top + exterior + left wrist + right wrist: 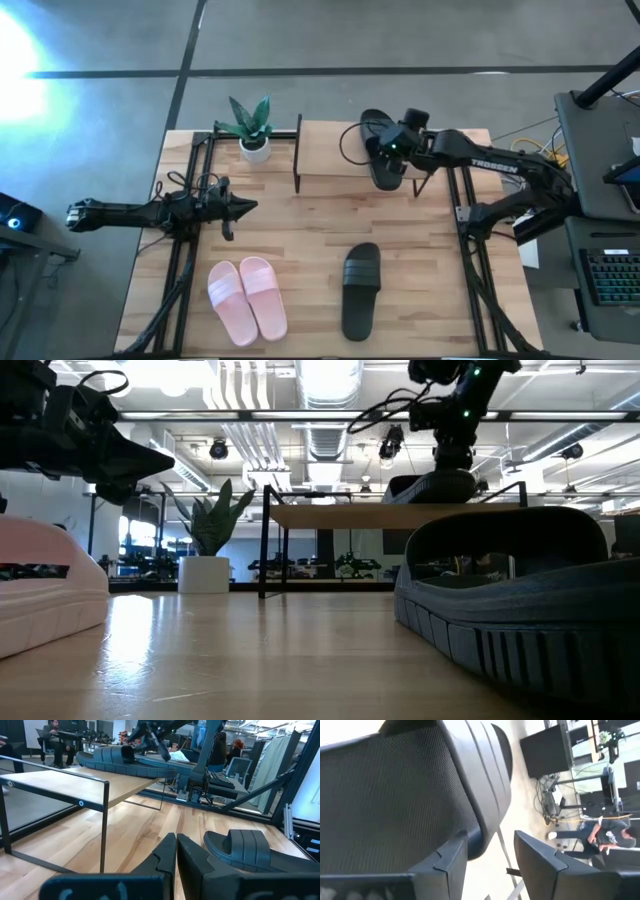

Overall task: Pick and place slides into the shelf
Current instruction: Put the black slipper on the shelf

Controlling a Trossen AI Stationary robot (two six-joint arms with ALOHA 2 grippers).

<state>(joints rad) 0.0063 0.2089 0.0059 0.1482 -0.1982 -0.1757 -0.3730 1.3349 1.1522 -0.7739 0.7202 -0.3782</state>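
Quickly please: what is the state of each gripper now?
Left gripper: closed, empty, above the table.
Right gripper: open, at the black slide on the shelf.

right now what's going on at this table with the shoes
The right hand is at a black slide lying on the shelf, its fingers apart around the slide's edge. The left hand waits shut above the table, left of centre. The other black slide and the pink pair lie on the table's near side, not yet shelved.
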